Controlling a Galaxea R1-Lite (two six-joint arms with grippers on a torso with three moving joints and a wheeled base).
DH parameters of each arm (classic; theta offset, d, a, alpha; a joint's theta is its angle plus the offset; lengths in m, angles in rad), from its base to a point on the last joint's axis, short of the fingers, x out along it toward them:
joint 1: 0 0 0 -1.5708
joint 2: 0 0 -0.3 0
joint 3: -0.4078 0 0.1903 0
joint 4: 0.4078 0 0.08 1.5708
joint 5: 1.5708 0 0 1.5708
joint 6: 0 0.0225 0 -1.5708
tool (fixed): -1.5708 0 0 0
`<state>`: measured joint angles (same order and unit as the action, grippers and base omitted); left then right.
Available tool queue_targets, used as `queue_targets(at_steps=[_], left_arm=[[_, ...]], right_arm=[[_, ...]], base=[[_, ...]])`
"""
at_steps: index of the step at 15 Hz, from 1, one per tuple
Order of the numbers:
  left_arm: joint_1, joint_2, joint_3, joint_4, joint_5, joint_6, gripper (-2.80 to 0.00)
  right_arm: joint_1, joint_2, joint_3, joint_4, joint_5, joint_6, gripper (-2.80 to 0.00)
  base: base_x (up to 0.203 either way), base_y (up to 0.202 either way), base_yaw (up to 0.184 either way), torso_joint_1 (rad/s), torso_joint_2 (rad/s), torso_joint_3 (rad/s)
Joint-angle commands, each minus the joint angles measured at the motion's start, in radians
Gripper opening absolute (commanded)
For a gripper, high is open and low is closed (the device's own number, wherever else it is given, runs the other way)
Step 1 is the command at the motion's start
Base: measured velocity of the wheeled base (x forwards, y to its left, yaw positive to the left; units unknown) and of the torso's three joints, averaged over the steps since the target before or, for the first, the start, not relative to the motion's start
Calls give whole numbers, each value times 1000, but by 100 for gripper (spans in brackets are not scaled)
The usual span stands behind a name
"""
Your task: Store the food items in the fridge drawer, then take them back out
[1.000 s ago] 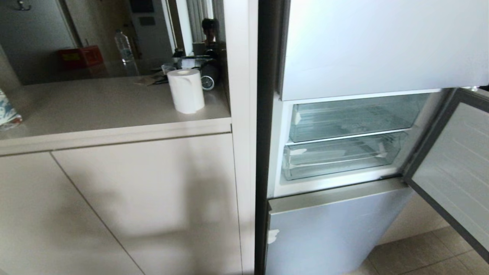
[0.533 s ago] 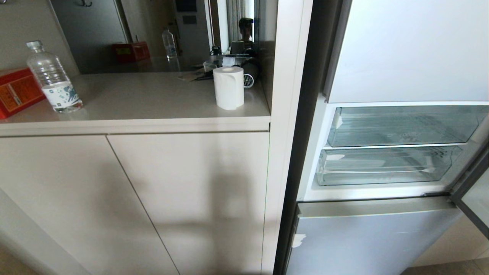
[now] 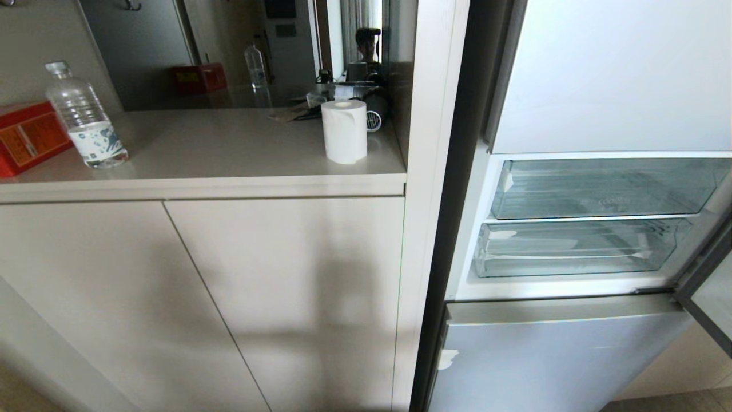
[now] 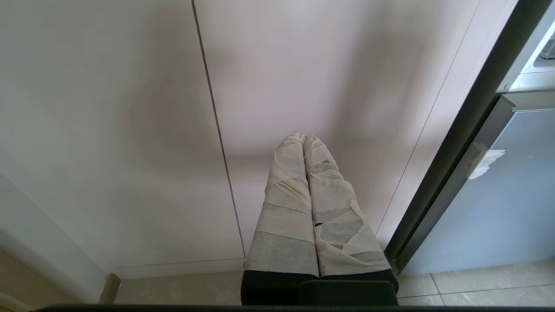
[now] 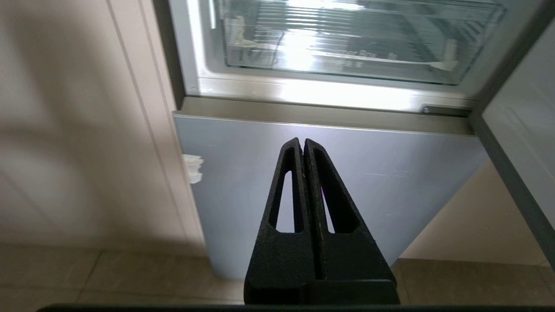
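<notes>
**Head view: fridge open, both grippers pinched closed**

Below the shallower bin, the clear fridge drawer [image 3: 572, 249] sits pushed in. No fruit shows anywhere. The left gripper [image 4: 303, 138] faces cupboard doors, fingers together; the right gripper [image 5: 302, 142], likewise closed and empty, points at the lower fridge door [image 5: 338, 182].

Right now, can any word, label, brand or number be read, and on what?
None can be read.
Red box: yellow label panel, print too small.
Water bottle: blue-patterned label, no legible words.
Fridge drawer: faint embossed lettering on front, blurred.
</notes>
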<state>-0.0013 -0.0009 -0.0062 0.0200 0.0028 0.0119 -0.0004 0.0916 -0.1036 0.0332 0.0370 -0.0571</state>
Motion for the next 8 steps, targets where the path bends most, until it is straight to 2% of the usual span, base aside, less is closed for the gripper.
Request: queue_targets(at_steps=[1,4,8], left_arm=[[0,1,0,0,0,0,-280],[0,1,0,0,0,0,-280],[0,1,0,0,0,0,-280]], right_arm=[[-1,222,-107,-3,5,23,-280],[2,545,-201,-42,20,93,-280],[7,1027,-240,-279,84,147,-280]], base=[[0,0,0,0,0,0],[0,0,0,0,0,0],[0,0,0,0,0,0]])
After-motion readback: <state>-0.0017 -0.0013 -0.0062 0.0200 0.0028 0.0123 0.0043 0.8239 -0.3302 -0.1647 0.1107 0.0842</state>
